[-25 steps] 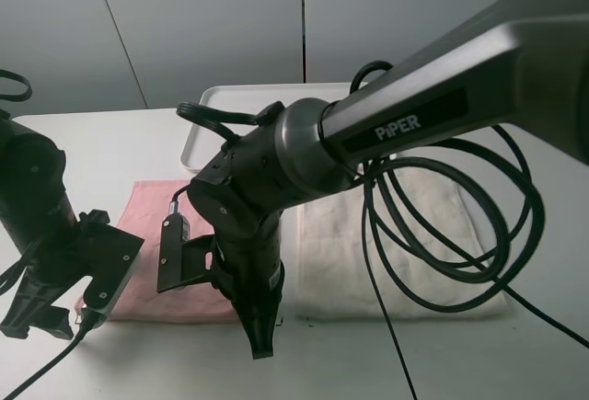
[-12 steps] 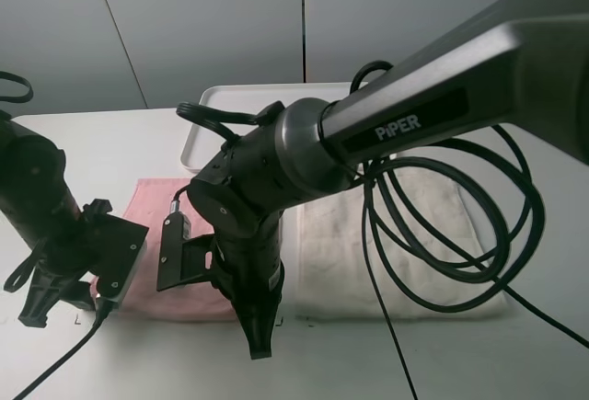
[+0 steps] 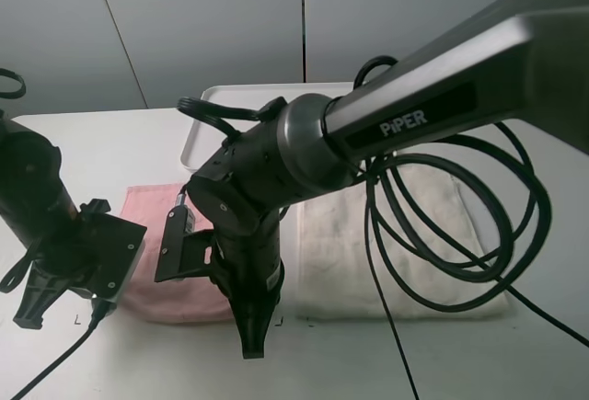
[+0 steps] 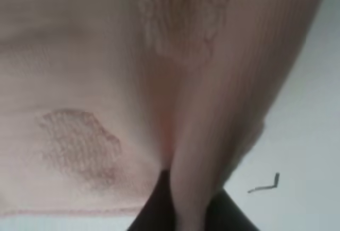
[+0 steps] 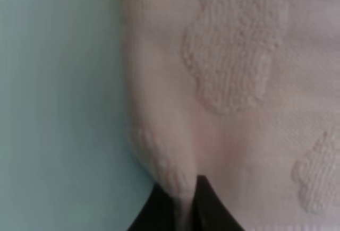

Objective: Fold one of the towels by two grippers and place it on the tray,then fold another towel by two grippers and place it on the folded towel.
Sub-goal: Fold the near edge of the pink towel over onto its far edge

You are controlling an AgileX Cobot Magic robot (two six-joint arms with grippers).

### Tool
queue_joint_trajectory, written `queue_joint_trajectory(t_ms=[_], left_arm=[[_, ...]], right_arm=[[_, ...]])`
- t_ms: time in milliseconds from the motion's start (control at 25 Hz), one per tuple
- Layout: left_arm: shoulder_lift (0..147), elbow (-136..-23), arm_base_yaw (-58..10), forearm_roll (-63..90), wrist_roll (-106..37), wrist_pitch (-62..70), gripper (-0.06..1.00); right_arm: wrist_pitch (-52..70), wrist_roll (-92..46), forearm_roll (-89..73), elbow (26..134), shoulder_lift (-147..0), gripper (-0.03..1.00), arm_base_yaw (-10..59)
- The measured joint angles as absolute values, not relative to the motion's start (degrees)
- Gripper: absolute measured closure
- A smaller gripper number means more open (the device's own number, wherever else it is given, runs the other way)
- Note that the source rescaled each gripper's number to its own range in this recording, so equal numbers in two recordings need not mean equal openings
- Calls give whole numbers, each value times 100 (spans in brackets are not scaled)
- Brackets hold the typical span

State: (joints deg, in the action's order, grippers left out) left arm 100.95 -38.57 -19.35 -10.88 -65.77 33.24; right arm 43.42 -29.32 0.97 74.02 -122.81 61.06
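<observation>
**Exterior high view.** The white tray [image 3: 196, 133] sits at the far side of the table [image 3: 101, 147]. The pink towel [image 3: 152, 205] lies on the table just on the camera side of the tray. The cream towel [image 3: 433, 207] lies next to it, also on the camera side of the tray. The left arm [image 3: 37, 207] stands at the pink towel's corner farthest from the tray. The right arm [image 3: 276, 170] reaches across and hides the strip between the 2 towels. Its jaws point down at the pink edge farthest from the tray, and that edge looks bunched. Black cable loops [image 3: 442, 234] hang in front of the cream towel. From here neither pair of jaws can be read.

**Left wrist view.** The left jaws are closed on a raised fold of the pink towel [image 4: 79, 82], with cloth squeezed between the 2 dark tips. Bare table [image 4: 308, 135] beside it carries a small L-shaped mark [image 4: 264, 184].

**Right wrist view.** The right jaws are pressed together on a pinch of the pink towel [image 5: 255, 109] at its edge. Bare table [image 5: 58, 109] lies alongside.
</observation>
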Motion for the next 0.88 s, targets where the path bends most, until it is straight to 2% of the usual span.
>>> queue_joint_trajectory(t_ms=[480,880], left_arm=[[9036,-3849,-1935,-808,-6443,3598,93],[8726,-3845,-1935,-486,-4724,3433,93]], right_arm=[[4530,-2444,-212,7402,-11257,97,5601],[4437,-1365,-260,7402,-11100,97,5518]])
